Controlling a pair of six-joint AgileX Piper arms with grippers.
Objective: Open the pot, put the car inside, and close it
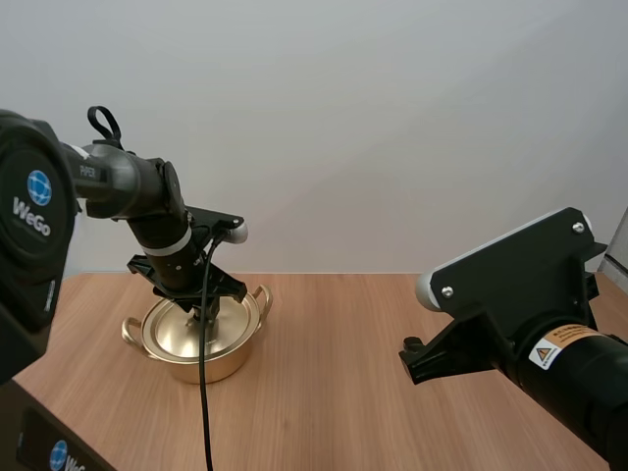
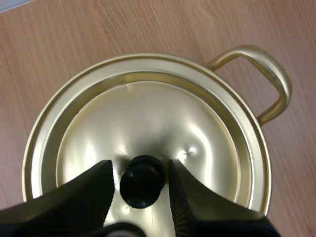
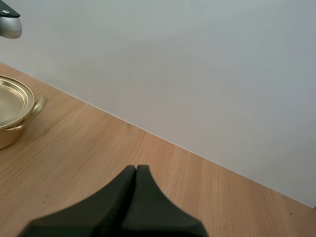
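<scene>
Over the glossy golden lid [image 2: 148, 113], the left gripper [image 2: 139, 168] stood open astride its round black knob [image 2: 141, 185], while the right gripper [image 3: 137, 170] lay closed, wedge-like.

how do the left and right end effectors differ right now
The left end effector is open, its fingers flanking the knob; the right end effector is shut on nothing. The left hangs over the pot; the right is over the table, away from it. Both have black fingers.
</scene>
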